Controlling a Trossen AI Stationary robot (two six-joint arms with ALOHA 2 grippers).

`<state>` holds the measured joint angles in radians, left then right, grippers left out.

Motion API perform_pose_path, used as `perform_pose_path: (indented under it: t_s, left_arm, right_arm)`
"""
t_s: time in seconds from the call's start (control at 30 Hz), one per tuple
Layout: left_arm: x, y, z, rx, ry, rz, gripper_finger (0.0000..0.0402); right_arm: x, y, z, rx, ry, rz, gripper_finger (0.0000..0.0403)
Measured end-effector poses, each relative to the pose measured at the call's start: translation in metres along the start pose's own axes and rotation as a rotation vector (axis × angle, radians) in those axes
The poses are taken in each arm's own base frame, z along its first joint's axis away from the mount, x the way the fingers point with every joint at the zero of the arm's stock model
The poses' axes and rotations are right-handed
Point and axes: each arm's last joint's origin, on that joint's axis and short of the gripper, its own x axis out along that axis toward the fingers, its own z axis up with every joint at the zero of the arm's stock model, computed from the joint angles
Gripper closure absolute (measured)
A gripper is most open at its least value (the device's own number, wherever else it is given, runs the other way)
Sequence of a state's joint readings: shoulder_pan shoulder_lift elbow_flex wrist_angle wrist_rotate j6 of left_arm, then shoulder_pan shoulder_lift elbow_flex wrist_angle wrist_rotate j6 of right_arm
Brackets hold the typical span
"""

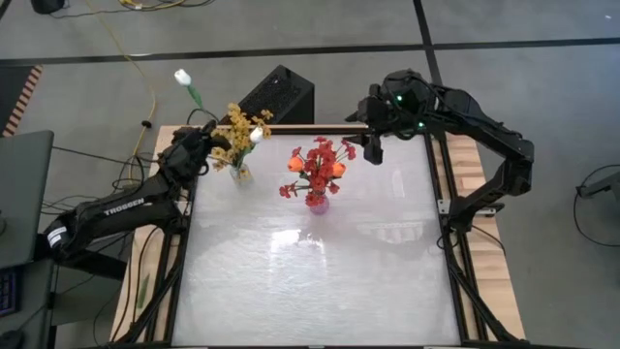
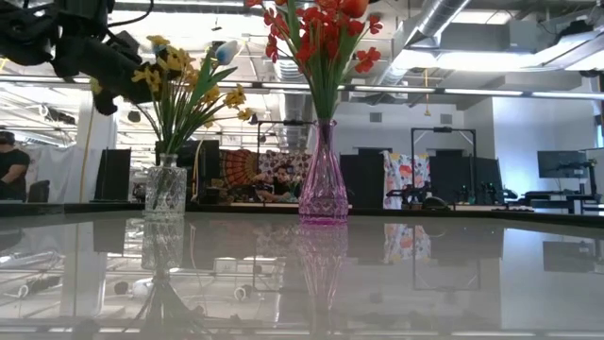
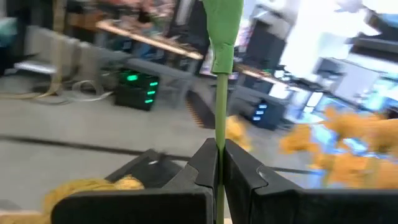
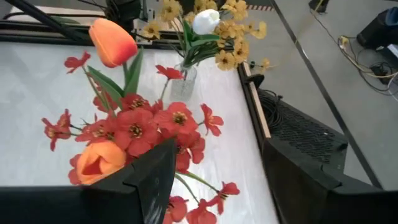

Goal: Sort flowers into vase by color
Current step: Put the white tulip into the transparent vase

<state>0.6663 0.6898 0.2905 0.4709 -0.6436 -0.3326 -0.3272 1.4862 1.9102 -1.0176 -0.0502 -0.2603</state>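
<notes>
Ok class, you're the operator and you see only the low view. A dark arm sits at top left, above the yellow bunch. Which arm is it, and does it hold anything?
Observer: It's the left arm. The left pincer is shut on a green stem.
Operator: What bloom is on that stem?
Observer: A white bud. In the high view it is out past the far edge of the table.
Operator: And the other arm? I can't see it.
Observer: The right pincer is open and empty, close beside the red bunch.
</notes>
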Motion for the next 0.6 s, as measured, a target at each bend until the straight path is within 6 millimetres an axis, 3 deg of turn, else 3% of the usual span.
perform_pose_path:
  t_s: [0.33, 0.6]
  left_arm:
    - [-0.005, -0.012, 0.031, 0.066, 0.019, -0.189, 0.0401]
    - [-0.010, -0.022, 0.078, 0.193, -0.029, -0.125, 0.0401]
  right_arm:
    - [0.000, 0.014, 0.001, -0.003, 0.016, 0.051, 0.0138]
    - [0.000, 0.014, 0.001, -0.020, 0.015, 0.051, 0.0138]
